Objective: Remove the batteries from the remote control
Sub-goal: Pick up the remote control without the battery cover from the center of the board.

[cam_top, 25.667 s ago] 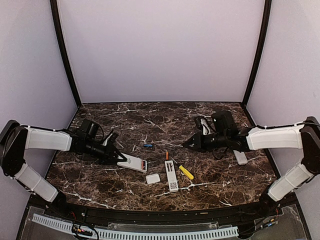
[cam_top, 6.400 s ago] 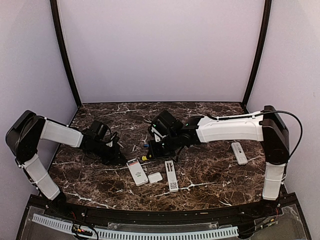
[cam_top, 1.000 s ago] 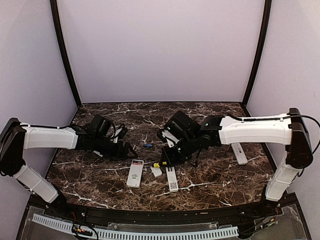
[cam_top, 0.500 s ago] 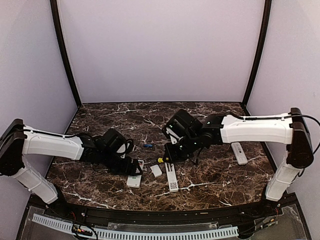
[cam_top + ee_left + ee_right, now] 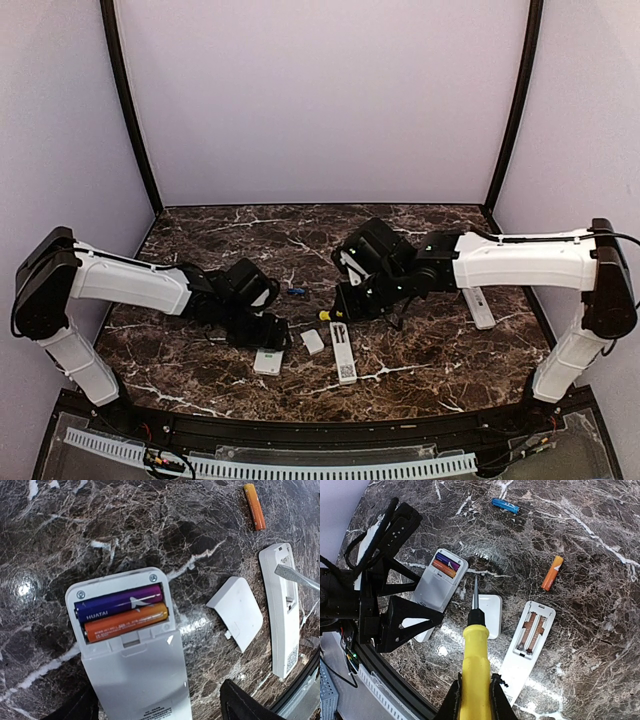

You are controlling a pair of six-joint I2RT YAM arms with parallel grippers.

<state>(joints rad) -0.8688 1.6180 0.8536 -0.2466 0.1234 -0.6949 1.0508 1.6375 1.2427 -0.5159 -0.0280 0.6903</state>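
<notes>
White plastic marked your work: the left gripper (image 5: 160, 707) stood released, jaws spread either side of the remote (image 5: 135, 680). Its uncovered bay held two batteries (image 5: 122, 612) — purple and orange. The cover (image 5: 236, 611) lay at three o'clock. Your right gripper (image 5: 474, 692) was clenched on the screwdriver (image 5: 472, 655), its blade near the bay's four o'clock. Next, I judge — steady the remote and pry one cell's end up.

Left arm (image 5: 128, 284) and right arm (image 5: 520, 260): white link shells, black joints, thin black cables
</notes>
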